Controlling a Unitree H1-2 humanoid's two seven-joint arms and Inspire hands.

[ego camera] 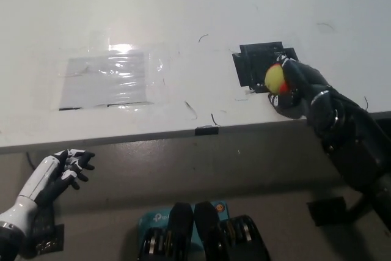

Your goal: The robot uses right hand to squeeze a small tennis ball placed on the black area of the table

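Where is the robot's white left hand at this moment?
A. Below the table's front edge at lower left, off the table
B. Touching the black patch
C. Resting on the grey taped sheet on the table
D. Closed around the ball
A: the left hand hangs below the table edge, holding nothing, while the black right hand wraps the ball.

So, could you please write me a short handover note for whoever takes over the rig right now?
Right hand: black, wrapped over the tennis ball, fingers closed around it.
Left hand: white, resting below the table edge at lower left, fingers apart, holding nothing.
Ball: yellow and red, on the black area near the front edge of the white table, mostly covered by the hand.
Done: reach and grasp.
Left: finish the squeeze, then release. How hard it is pressing cannot be told.
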